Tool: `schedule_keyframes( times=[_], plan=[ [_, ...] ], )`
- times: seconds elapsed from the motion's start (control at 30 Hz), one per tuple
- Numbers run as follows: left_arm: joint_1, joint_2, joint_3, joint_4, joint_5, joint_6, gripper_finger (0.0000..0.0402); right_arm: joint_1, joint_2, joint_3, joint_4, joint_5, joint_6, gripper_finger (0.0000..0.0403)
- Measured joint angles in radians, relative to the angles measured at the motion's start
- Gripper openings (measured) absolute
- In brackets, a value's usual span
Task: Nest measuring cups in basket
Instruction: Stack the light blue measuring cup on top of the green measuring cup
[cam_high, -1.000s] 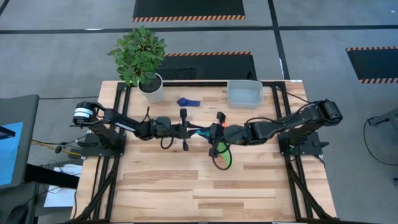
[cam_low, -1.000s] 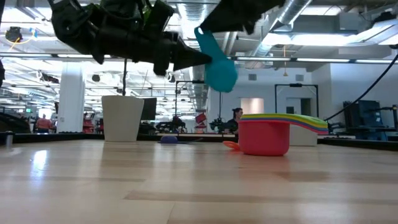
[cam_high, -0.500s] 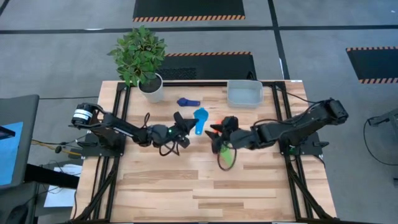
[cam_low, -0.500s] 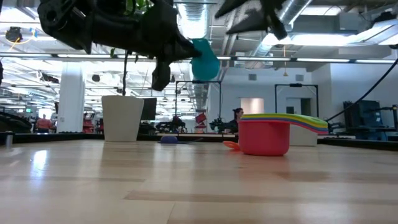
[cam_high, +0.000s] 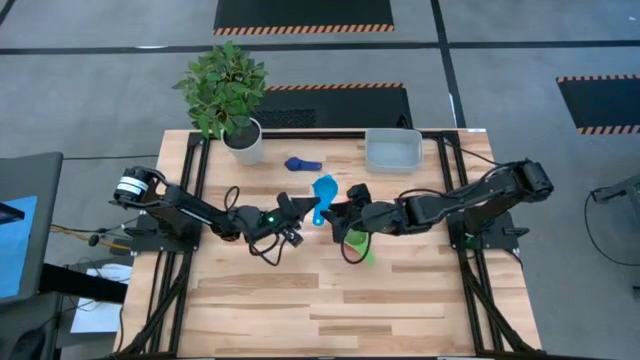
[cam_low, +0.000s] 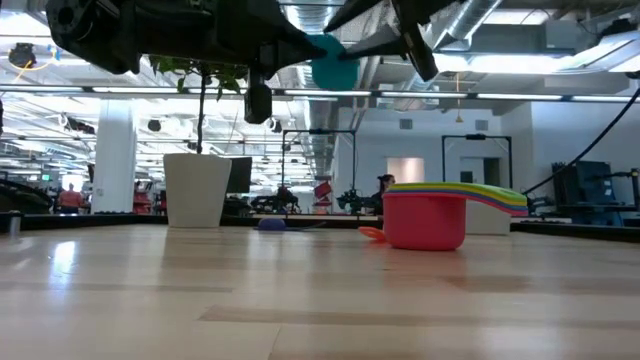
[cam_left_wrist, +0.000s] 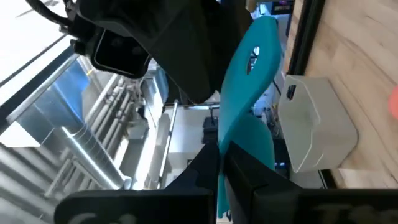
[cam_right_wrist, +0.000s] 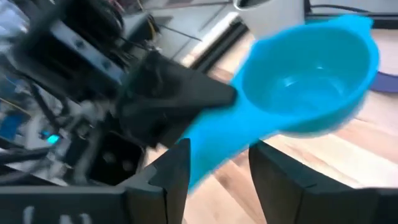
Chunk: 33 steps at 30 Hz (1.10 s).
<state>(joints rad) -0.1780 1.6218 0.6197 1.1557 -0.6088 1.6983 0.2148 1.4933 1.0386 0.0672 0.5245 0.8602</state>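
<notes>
I have both arms meeting over the middle of the desk (cam_high: 300, 300). My left tool (cam_high: 300, 207) is clamped tight on the handle of the light blue measuring cup (cam_high: 323, 190), holding it up in the air above the desk; from the left wrist camera the handle runs straight out from between the two closed fingers (cam_left_wrist: 249, 186). From the low camera the cup (cam_low: 333, 62) hangs high, near the top of the picture, well clear of the wood.

My right tool (cam_high: 345, 215) sits just beside that cup, coming in from the other side. Through the right wrist camera I see its two fingers (cam_right_wrist: 168, 180) standing apart, with the cup's handle passing between them and the bowl (cam_right_wrist: 308, 74) beyond them. I cannot tell whether either finger touches the handle, so I call this tool partly open and not gripping.

On the desk, under and just beside the right tool, stands the stack of nested cups: from above I catch its green handle (cam_high: 361, 246), and from the low camera the red cup (cam_low: 425, 222) is on the outside with yellow, green and other coloured rims layered above it, and a bit of orange at its foot on the side toward the pot. A dark blue cup (cam_high: 301, 164) lies alone nearer the far edge, between the white plant pot (cam_high: 244, 141) and the basket (cam_high: 393, 150). The basket sits at the far edge on my right side, apart from all the cups.
</notes>
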Motion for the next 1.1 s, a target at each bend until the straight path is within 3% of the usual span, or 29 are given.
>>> schedule_keyframes(
  times=[0.27,0.5,0.87,0.97,1.1],
  plan=[
    [-0.012,0.000,0.000,0.089,-0.008,-0.024,0.0000,0.003,0.000,0.000,0.044,0.041,0.011,0.0124],
    [-0.013,0.000,0.000,0.030,-0.011,-0.239,0.0009,0.012,0.000,0.000,0.014,0.057,-0.061,0.0019],
    [0.015,-0.002,0.001,-0.257,0.052,-0.639,0.0106,0.070,-0.029,-0.006,-0.426,0.006,-0.008,0.0006],
    [0.027,0.000,-0.001,-0.308,0.122,-0.688,0.0126,0.104,-0.067,-0.005,-0.530,-0.004,0.054,0.0005],
    [0.041,-0.001,0.001,-0.267,0.141,-0.692,0.0136,0.146,-0.137,-0.077,-0.510,-0.075,0.094,0.0005]
  ],
)
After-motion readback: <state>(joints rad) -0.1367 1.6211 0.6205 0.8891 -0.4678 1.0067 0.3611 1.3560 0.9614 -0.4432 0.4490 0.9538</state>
